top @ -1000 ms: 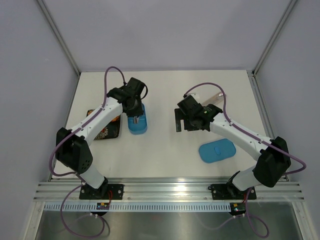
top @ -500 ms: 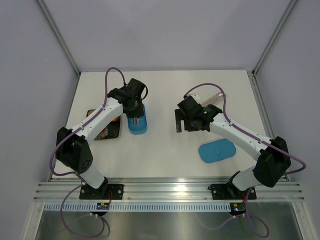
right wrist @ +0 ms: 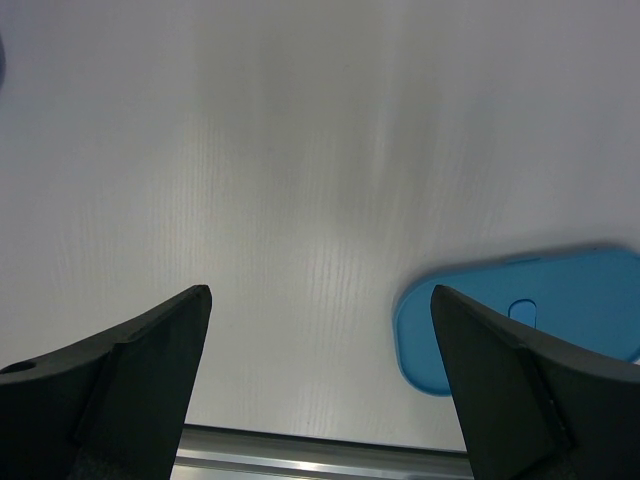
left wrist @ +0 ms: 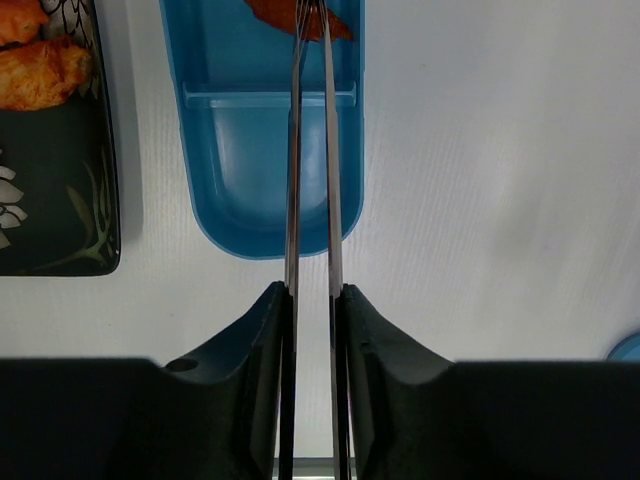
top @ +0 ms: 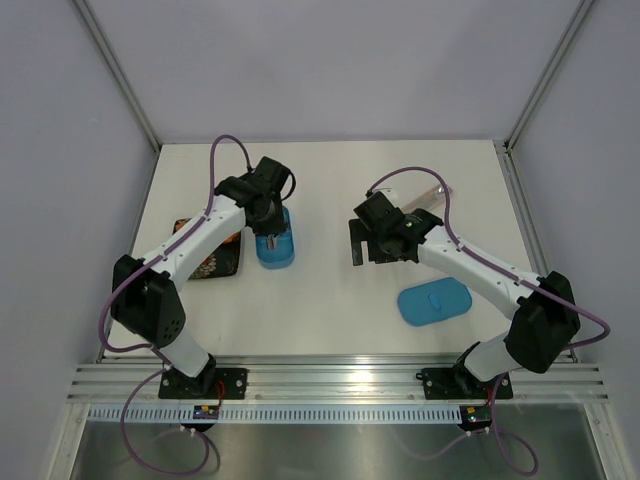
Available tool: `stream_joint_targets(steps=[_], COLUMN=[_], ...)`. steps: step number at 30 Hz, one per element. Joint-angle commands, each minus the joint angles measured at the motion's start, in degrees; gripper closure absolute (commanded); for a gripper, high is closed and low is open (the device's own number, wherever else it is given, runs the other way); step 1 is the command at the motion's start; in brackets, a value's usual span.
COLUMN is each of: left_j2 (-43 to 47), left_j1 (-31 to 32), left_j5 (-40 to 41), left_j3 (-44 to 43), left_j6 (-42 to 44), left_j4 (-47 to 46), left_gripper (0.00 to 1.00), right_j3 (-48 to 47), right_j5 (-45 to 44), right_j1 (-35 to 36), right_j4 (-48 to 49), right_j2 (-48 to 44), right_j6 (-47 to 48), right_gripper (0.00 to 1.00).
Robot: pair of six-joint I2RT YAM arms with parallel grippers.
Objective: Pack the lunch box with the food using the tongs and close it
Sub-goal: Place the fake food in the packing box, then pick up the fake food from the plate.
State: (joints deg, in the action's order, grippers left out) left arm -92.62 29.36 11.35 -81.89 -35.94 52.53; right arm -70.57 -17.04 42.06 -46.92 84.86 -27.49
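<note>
My left gripper point(left wrist: 312, 292) is shut on the silver tongs point(left wrist: 329, 150), whose two slim arms run forward nearly parallel over the blue lunch box point(left wrist: 262, 130). The tongs' tips meet on an orange-red food piece point(left wrist: 300, 18) in the box's far compartment; the near compartment holds nothing. More orange food point(left wrist: 40, 75) lies on the dark patterned plate point(left wrist: 60, 210) left of the box. In the top view the left gripper point(top: 268, 215) hangs over the lunch box point(top: 275, 252). My right gripper point(top: 372, 245) is wide open above bare table, also in its wrist view point(right wrist: 320, 290).
The flat blue lid point(top: 435, 301) lies on the table near the right arm, at the right edge of the right wrist view point(right wrist: 530, 310). The plate point(top: 210, 258) sits under the left arm. A pale flat object point(top: 425, 190) lies behind the right arm. Walls enclose the table.
</note>
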Motion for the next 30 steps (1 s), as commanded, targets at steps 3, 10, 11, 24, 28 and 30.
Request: stream_joint_targets(steps=[3,10,11,24,28,30], left_j2=[5.9,14.0,15.0,23.4,22.8,22.5], left_j1=[-0.2,-4.4,-6.4,-16.8,-17.4,-17.5], left_j5=[3.0,6.1,6.1,6.1,7.3,7.3], left_j3=[-1.3,-0.3,0.2,7.6,7.9,8.1], left_j6=[0.0,0.5,0.9,-1.1,-1.2,-1.2], left_j4=[1.8,7.5,8.5,17.7,18.8,18.7], left_gripper=[0.78,0.88,0.88,0.74,0.73,0.71], right_j3=[-1.5,-1.1,-1.1,-0.6,-0.7,-0.9], right_j5=[-0.5,0.2,0.3,1.7,2.4,2.6], right_j1=[-0.2,-0.1,-0.1,-0.1,-0.1,-0.1], right_j4=[0.6,0.9,1.1,2.1,2.4,2.5], right_j2=[0.3,0.3,0.3,0.4,0.6,0.5], right_j6=[0.5,0.5,0.5,1.2,1.5,1.6], right_gripper=[0.00,0.01,0.01,0.01,0.01,0.01])
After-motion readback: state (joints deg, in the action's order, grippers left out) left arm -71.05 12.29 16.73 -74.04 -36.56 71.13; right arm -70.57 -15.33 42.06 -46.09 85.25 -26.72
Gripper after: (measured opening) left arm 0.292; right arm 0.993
